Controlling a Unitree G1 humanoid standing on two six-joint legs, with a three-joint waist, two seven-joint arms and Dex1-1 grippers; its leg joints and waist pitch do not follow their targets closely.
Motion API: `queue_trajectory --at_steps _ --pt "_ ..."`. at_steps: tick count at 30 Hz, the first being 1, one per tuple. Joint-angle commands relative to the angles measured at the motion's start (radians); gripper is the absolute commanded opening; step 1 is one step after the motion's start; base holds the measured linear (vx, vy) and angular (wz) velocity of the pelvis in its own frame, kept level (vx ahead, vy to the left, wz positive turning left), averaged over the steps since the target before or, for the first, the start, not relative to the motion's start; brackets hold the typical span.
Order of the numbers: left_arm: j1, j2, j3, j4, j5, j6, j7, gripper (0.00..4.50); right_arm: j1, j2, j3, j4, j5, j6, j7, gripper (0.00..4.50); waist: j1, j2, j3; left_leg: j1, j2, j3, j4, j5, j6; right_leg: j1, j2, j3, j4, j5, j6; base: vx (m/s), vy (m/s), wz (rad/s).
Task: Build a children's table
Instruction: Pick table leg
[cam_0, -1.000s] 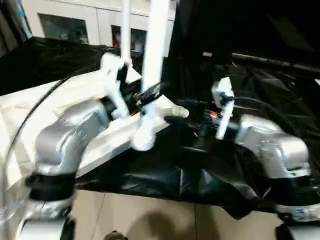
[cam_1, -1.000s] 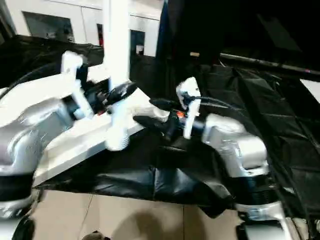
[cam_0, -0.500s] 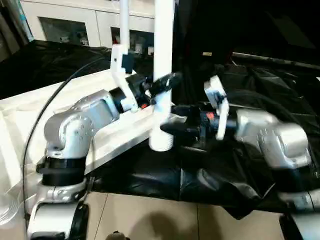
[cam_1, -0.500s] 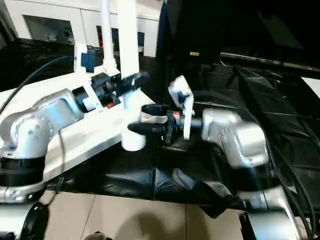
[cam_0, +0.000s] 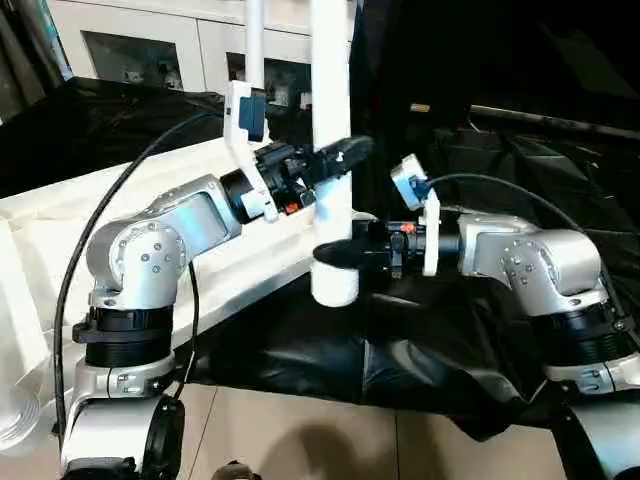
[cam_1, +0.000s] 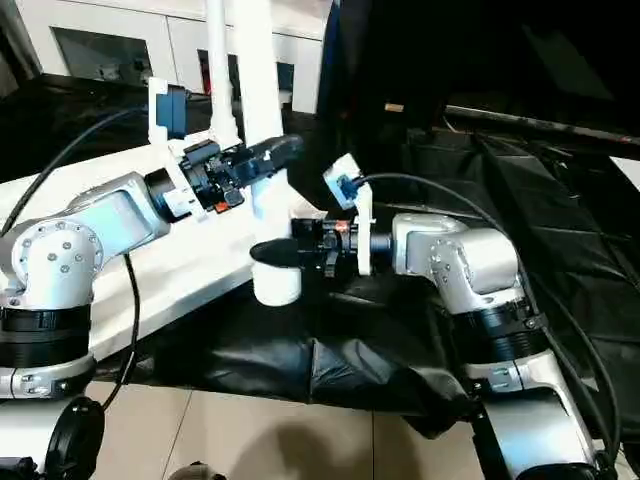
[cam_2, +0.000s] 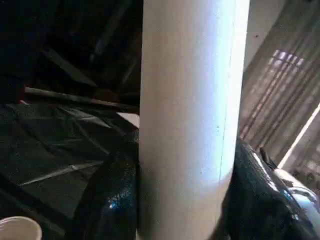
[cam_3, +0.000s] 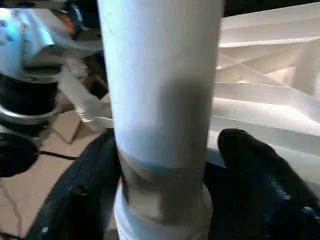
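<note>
The white tabletop (cam_0: 60, 215) lies upside down on the left, its ribbed underside (cam_3: 270, 85) facing up. A thick white leg (cam_0: 330, 60) stands upright off the tabletop's near right corner, its collared lower end (cam_0: 335, 285) over the black sheet. My left gripper (cam_0: 335, 158) is shut on the leg at mid height, black fingers (cam_2: 110, 200) pressing both sides. My right gripper (cam_0: 335, 255) is shut on the leg just above the collar, fingers (cam_3: 85, 190) on either side. A second, thinner leg (cam_0: 254, 40) rises from the tabletop's far side.
A black plastic sheet (cam_0: 450, 350) covers the work surface and hangs over its near edge above the tiled floor (cam_0: 300, 440). A white cabinet with glass doors (cam_0: 130, 55) stands at the back. A black cable (cam_0: 110, 200) loops over my left arm.
The camera has shifted. My left gripper carried the leg rightward and set it more upright. My right gripper reached left and closed on the leg's lower end.
</note>
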Motion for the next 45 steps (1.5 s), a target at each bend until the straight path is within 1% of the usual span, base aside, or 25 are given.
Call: queue_trajectory --at_steps 1,3,5,9,13,16,20,21,22,23,24,26,28,32,33,35,36,37,38,39,41,42,43,44,45 --pt "-0.019 0.001 -0.016 -0.035 -0.039 0.019 -0.043 1.86 -0.027 -0.022 0.011 -0.009 0.015 0.015 0.029 2.79 0.003 0.014 -0.08 0.012 0.054 -0.029 -0.068 -0.181 -0.044 0.059 -0.087 0.064 -0.079 -0.248 -0.121 0.0 0.0 0.0" --pt "-0.02 0.002 -0.02 -0.039 -0.045 0.021 -0.055 1.86 -0.026 -0.026 0.016 -0.012 0.018 0.017 0.042 2.72 0.004 0.013 -0.079 0.012 0.053 -0.029 -0.068 -0.183 -0.041 0.06 -0.088 0.064 -0.08 -0.257 -0.12 0.0 0.0 0.0" --pt "-0.02 0.001 -0.021 -0.044 -0.052 0.022 -0.065 1.86 -0.024 -0.03 0.021 -0.017 0.022 0.022 0.054 2.46 0.003 0.014 -0.079 0.013 0.055 -0.029 -0.068 -0.184 -0.043 0.058 -0.087 0.064 -0.08 -0.264 -0.117 0.0 0.0 0.0" --pt "-0.015 0.011 -0.028 -0.063 -0.09 0.042 -0.113 1.86 -0.025 -0.041 0.027 -0.033 0.035 0.039 0.089 2.12 0.005 0.015 -0.079 0.012 0.054 -0.03 -0.068 -0.182 -0.045 0.059 -0.087 0.064 -0.08 -0.264 -0.115 0.0 0.0 0.0" --pt "-0.007 0.015 -0.036 -0.081 -0.103 0.044 -0.134 1.86 -0.025 -0.045 0.025 -0.039 0.049 0.042 0.101 1.98 0.004 0.016 -0.08 0.013 0.055 -0.03 -0.068 -0.182 -0.047 0.058 -0.086 0.064 -0.077 -0.246 -0.124 0.0 0.0 0.0" --pt "-0.01 0.013 -0.031 -0.076 -0.104 0.044 -0.129 1.86 -0.025 -0.041 0.024 -0.037 0.048 0.043 0.096 1.95 0.003 0.013 -0.08 0.013 0.054 -0.029 -0.067 -0.182 -0.047 0.059 -0.086 0.064 -0.078 -0.249 -0.125 0.0 0.0 0.0" --pt "-0.016 0.004 -0.02 -0.061 -0.078 0.011 -0.112 1.86 -0.021 -0.024 0.016 -0.033 0.034 0.029 0.069 1.95 0.004 0.014 -0.08 0.012 0.054 -0.029 -0.068 -0.18 -0.05 0.059 -0.087 0.064 -0.08 -0.257 -0.119 0.0 0.0 0.0" --pt "-0.022 -0.005 -0.008 -0.05 -0.071 0.008 -0.08 2.21 -0.019 -0.017 0.01 -0.032 0.027 0.017 0.054 1.95 0.004 0.014 -0.08 0.011 0.054 -0.029 -0.067 -0.178 -0.051 0.058 -0.087 0.064 -0.078 -0.25 -0.12 0.0 0.0 0.0" --pt "-0.026 -0.009 -0.004 -0.045 -0.05 -0.004 -0.039 2.42 -0.019 0.0 -0.003 -0.032 0.015 -0.004 0.014 1.95 0.004 0.018 -0.08 0.012 0.054 -0.03 -0.067 -0.18 -0.053 0.058 -0.088 0.064 -0.078 -0.249 -0.122 0.0 0.0 0.0" --pt "-0.028 -0.012 -0.002 -0.043 -0.035 -0.013 -0.012 2.56 -0.02 0.012 -0.012 -0.032 0.006 -0.019 -0.014 1.95 0.002 0.016 -0.08 0.011 0.054 -0.03 -0.068 -0.187 -0.057 0.058 -0.088 0.063 -0.079 -0.254 -0.123 0.0 0.0 0.0" --pt "-0.028 -0.012 -0.002 -0.043 -0.035 -0.013 -0.012 2.59 -0.02 0.012 -0.012 -0.032 0.006 -0.019 -0.014 1.95 0.002 0.016 -0.08 0.012 0.055 -0.031 -0.068 -0.191 -0.06 0.057 -0.088 0.063 -0.08 -0.262 -0.122 0.0 0.0 0.0" --pt "-0.021 -0.013 -0.027 -0.064 0.049 -0.051 0.071 2.64 -0.025 0.033 -0.02 -0.047 -0.017 -0.037 -0.076 1.94 0.0 0.019 -0.081 0.014 0.058 -0.034 -0.071 -0.193 -0.067 0.057 -0.086 0.063 -0.079 -0.252 -0.108 0.0 0.0 0.0" --pt "-0.021 -0.013 -0.027 -0.064 0.049 -0.051 0.071 2.64 -0.025 0.033 -0.02 -0.047 -0.017 -0.037 -0.076 1.94 0.001 0.018 -0.081 0.015 0.054 -0.031 -0.07 -0.191 -0.064 0.058 -0.085 0.064 -0.079 -0.245 -0.103 0.0 0.0 0.0" --pt "-0.021 -0.013 -0.027 -0.064 0.049 -0.051 0.071 2.64 -0.025 0.033 -0.02 -0.047 -0.017 -0.037 -0.076 1.94 0.0 0.018 -0.081 0.012 0.053 -0.031 -0.069 -0.182 -0.061 0.06 -0.084 0.063 -0.076 -0.223 -0.11 0.0 0.0 0.0" --pt "-0.021 -0.013 -0.027 -0.064 0.049 -0.051 0.071 2.33 -0.025 0.033 -0.02 -0.047 -0.017 -0.037 -0.076 1.94 0.0 0.018 -0.082 0.012 0.053 -0.03 -0.069 -0.18 -0.059 0.06 -0.085 0.064 -0.076 -0.221 -0.113 0.0 0.0 0.0" --pt "-0.017 -0.014 -0.036 -0.074 0.075 -0.059 0.097 2.24 -0.028 0.04 -0.021 -0.055 -0.026 -0.039 -0.1 1.93 -0.001 0.02 -0.081 0.013 0.055 -0.031 -0.069 -0.179 -0.061 0.059 -0.085 0.064 -0.076 -0.215 -0.114 0.0 0.0 0.0" --pt "-0.015 -0.02 -0.075 -0.084 0.171 -0.075 0.197 2.3 -0.037 0.054 -0.015 -0.072 -0.066 -0.052 -0.166 1.93 0.0 0.028 -0.081 0.014 0.055 -0.033 -0.07 -0.184 -0.064 0.058 -0.085 0.064 -0.075 -0.215 -0.117 0.0 0.0 0.0" --pt "-0.015 -0.02 -0.075 -0.084 0.171 -0.075 0.197 2.24 -0.037 0.054 -0.015 -0.072 -0.066 -0.052 -0.166 1.93 -0.005 0.023 -0.08 0.015 0.058 -0.034 -0.072 -0.193 -0.069 0.057 -0.083 0.064 -0.076 -0.213 -0.111 0.0 0.0 0.0" --pt "-0.017 -0.022 -0.081 -0.082 0.19 -0.081 0.216 2.09 -0.038 0.056 -0.013 -0.074 -0.074 -0.055 -0.179 1.93 -0.005 0.023 -0.08 0.015 0.055 -0.032 -0.071 -0.198 -0.071 0.058 -0.084 0.064 -0.077 -0.225 -0.109 0.0 0.0 0.0" --pt "-0.021 -0.026 -0.077 -0.076 0.192 -0.084 0.224 1.96 -0.037 0.057 -0.01 -0.079 -0.079 -0.057 -0.186 1.92 -0.005 0.023 -0.08 0.015 0.055 -0.032 -0.071 -0.198 -0.071 0.058 -0.084 0.064 -0.077 -0.225 -0.109 0.0 0.0 0.0" --pt "-0.028 -0.035 -0.058 -0.062 0.168 -0.089 0.217 1.91 -0.031 0.058 -0.006 -0.09 -0.079 -0.058 -0.192 1.92 -0.003 0.019 -0.08 0.013 0.052 -0.031 -0.069 -0.192 -0.066 0.06 -0.085 0.064 -0.08 -0.248 -0.097 0.0 0.0 0.0" --pt "-0.028 -0.037 -0.055 -0.06 0.161 -0.091 0.213 1.88 -0.028 0.059 -0.005 -0.093 -0.078 -0.06 -0.194 1.92 -0.003 0.02 -0.08 0.014 0.052 -0.031 -0.069 -0.192 -0.064 0.059 -0.085 0.064 -0.081 -0.247 -0.097 0.0 0.0 0.0" --pt "-0.026 -0.037 -0.055 -0.062 0.154 -0.092 0.206 1.85 -0.025 0.059 -0.003 -0.095 -0.079 -0.062 -0.195 1.92 -0.004 0.012 -0.08 0.012 0.052 -0.03 -0.069 -0.189 -0.061 0.06 -0.084 0.063 -0.081 -0.245 -0.096 0.0 0.0 0.0" --pt "-0.023 -0.037 -0.057 -0.068 0.148 -0.094 0.2 1.85 -0.022 0.061 -0.002 -0.098 -0.081 -0.063 -0.2 1.92 -0.003 0.017 -0.08 0.014 0.052 -0.031 -0.069 -0.189 -0.06 0.058 -0.085 0.063 -0.08 -0.248 -0.099 0.0 0.0 0.0" --pt "-0.023 -0.037 -0.057 -0.068 0.148 -0.094 0.2 1.84 -0.022 0.061 -0.002 -0.098 -0.081 -0.063 -0.2 1.91 -0.004 0.018 -0.08 0.014 0.054 -0.031 -0.069 -0.191 -0.06 0.057 -0.084 0.063 -0.08 -0.245 -0.1 0.0 0.0 0.0"
